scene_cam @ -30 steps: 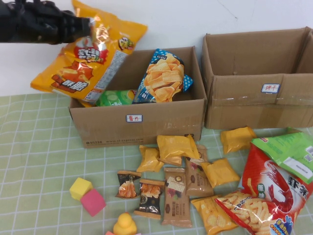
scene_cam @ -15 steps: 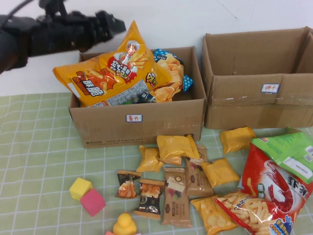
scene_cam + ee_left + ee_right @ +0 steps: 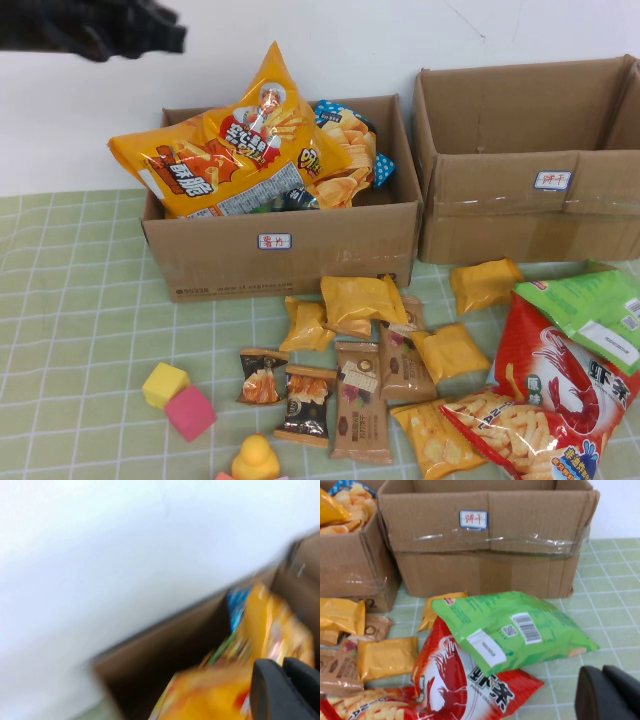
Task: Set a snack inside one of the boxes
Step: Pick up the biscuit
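Note:
A big orange snack bag (image 3: 235,160) lies across the top of the left box (image 3: 300,250), over a blue bag of chips (image 3: 350,150). The right box (image 3: 530,215) stands beside it with nothing showing inside. My left gripper (image 3: 165,38) is up at the back left, above and behind the left box, shut and holding nothing. In the left wrist view its fingers (image 3: 272,690) hang over the orange bag (image 3: 215,695), blurred. My right gripper (image 3: 607,692) is shut and high over the cloth, near a green bag (image 3: 510,630); it does not show in the high view.
Several small orange, brown and dark snack packs (image 3: 360,370) lie in front of the boxes. A red shrimp-chip bag (image 3: 550,400) and a green bag (image 3: 595,315) lie at the right. Yellow and pink blocks (image 3: 180,400) and a yellow duck (image 3: 255,462) sit near the front edge.
The left gripper carried the orange bag over the left box, opened and dropped it there, then shut and pulled back up to the left. The right arm stayed still.

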Action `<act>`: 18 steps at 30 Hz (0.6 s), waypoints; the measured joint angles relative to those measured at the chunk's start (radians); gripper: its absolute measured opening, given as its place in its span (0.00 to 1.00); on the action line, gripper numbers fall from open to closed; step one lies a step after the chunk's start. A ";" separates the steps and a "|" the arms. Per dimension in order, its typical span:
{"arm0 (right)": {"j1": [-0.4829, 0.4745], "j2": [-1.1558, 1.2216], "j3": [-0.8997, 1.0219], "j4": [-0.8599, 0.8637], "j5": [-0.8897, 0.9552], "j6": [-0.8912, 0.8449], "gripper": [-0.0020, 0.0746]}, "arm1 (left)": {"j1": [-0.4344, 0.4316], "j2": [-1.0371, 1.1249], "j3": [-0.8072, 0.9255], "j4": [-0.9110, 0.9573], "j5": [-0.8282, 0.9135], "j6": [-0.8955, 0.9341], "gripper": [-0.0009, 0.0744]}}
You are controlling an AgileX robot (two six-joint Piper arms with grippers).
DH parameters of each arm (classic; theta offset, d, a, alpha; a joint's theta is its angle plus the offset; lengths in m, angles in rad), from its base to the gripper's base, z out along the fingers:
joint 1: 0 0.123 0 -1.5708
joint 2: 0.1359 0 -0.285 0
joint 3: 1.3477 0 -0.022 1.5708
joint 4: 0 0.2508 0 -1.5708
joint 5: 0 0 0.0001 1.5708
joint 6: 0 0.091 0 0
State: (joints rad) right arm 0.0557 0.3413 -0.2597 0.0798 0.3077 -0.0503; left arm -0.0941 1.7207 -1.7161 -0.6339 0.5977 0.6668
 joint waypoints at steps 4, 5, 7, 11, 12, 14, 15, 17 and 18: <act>0.000 0.000 0.000 0.000 0.014 -0.010 0.02 | 0.000 -0.046 0.000 0.339 0.119 -0.177 0.02; 0.000 0.000 0.000 0.000 0.021 -0.012 0.02 | 0.000 -0.052 0.000 0.423 0.164 -0.218 0.02; 0.000 0.000 -0.011 0.000 0.057 -0.013 0.02 | 0.000 -0.053 0.000 0.560 0.262 -0.288 0.01; 0.000 0.025 -0.041 0.015 0.123 -0.021 0.02 | 0.023 -0.051 0.000 0.634 0.365 -0.417 0.01; 0.000 0.041 -0.048 0.023 0.141 -0.027 0.02 | 0.026 -0.054 0.000 0.624 0.371 -0.422 0.01; 0.000 0.074 -0.064 0.045 0.174 -0.044 0.02 | 0.031 -0.065 0.000 0.607 0.383 -0.422 0.01; 0.004 0.094 -0.072 0.062 0.190 -0.059 0.02 | 0.031 -0.075 0.000 0.595 0.387 -0.424 0.01; 0.015 0.132 -0.085 0.097 0.204 -0.091 0.02 | 0.031 -0.108 0.011 0.581 0.391 -0.424 0.01; 0.026 0.153 -0.089 0.114 0.209 -0.108 0.02 | 0.031 -0.133 0.023 0.575 0.391 -0.424 0.01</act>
State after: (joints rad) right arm 0.0813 0.4945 -0.3484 0.1942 0.5170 -0.1579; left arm -0.0634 1.5874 -1.6929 -0.0590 0.9889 0.2427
